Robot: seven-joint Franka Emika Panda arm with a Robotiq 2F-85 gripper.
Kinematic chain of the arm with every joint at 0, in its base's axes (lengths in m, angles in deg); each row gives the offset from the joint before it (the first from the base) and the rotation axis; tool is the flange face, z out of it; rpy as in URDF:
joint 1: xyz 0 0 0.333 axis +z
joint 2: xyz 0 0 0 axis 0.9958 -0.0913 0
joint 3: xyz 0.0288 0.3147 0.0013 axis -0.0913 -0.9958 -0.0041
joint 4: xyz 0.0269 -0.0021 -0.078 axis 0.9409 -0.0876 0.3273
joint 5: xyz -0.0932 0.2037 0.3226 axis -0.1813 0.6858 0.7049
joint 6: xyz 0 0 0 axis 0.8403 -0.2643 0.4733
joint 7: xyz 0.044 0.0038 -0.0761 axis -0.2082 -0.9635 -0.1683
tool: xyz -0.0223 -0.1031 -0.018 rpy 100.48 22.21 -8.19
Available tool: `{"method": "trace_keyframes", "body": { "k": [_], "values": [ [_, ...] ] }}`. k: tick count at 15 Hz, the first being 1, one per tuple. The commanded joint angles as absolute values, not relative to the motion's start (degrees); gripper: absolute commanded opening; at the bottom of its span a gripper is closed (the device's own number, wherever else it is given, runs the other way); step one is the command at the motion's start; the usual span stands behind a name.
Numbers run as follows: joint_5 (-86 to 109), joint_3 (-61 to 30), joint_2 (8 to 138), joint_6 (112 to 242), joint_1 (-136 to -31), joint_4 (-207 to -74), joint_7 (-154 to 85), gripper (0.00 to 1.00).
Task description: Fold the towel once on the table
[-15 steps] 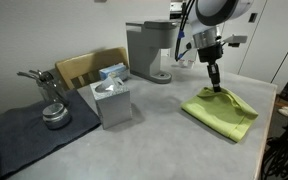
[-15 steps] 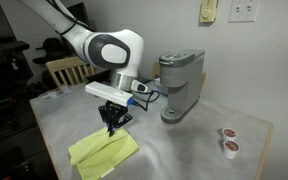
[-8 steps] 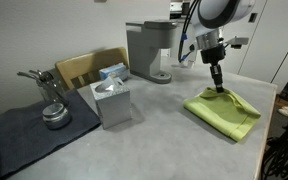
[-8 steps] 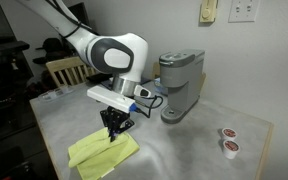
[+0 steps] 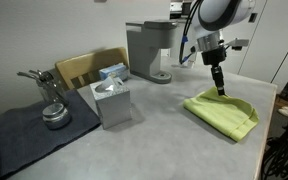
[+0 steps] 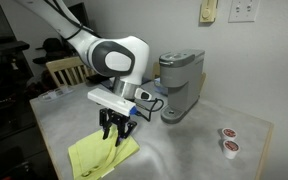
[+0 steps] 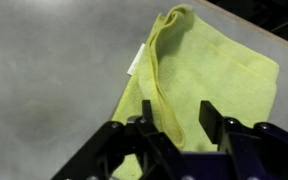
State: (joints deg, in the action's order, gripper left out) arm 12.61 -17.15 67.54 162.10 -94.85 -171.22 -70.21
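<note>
Wrist view, right up close: the jaws are spread, two dark fingers [image 7: 212, 118] standing apart at the bottom of the frame with nothing pinched between them. Just beyond them lies the towel [image 7: 209, 80], yellow-green, flat on the grey desk [image 7: 54, 70]. It runs from the bottom centre up to the upper right. It's doubled over, with a soft rolled fold along its left side and a small white label [image 7: 136, 60] poking out there.

Out to an exterior view: bare desk [image 5: 154, 140] fills the foreground, and a dark mat [image 5: 19, 135] in the lower left carries a glass jar of utensils and a small round jar with a silver lid. Next to that, left of centre, is a grey tissue box [image 5: 112, 100]. On the right the towel [image 5: 224, 112] lies as a neat folded slab near the desk's right edge, and the jaws hang right over its far edge, pointing down at a tilt. Whether they touch the cloth, I can't tell. Further back are a wooden chair [image 5: 84, 68] and a grey coffee machine [image 5: 149, 48].

From the opposite angle, the towel [image 6: 104, 155] sits lower left on the desk [image 6: 184, 150], with the open jaws above its far end. Two coffee pods [image 6: 228, 140] rest at the lower right, well apart from it. The coffee machine [image 6: 179, 85] stands behind, right of centre.
</note>
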Motion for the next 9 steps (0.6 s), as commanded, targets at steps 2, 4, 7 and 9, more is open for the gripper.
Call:
{"method": "trace_keyframes", "body": {
  "k": [2,4,7,9],
  "values": [
    [13.44,-17.85,67.77,161.64,-95.5,-171.04,-71.35,0.91],
    [13.6,-18.18,68.67,162.06,-95.19,-171.65,-70.96,1.0],
    [14.31,-18.99,71.14,163.03,-94.51,-172.87,-70.09,1.0],
    [15.63,-19.76,73.63,163.63,-93.73,-173.76,-68.87,1.0]
  ]
}}
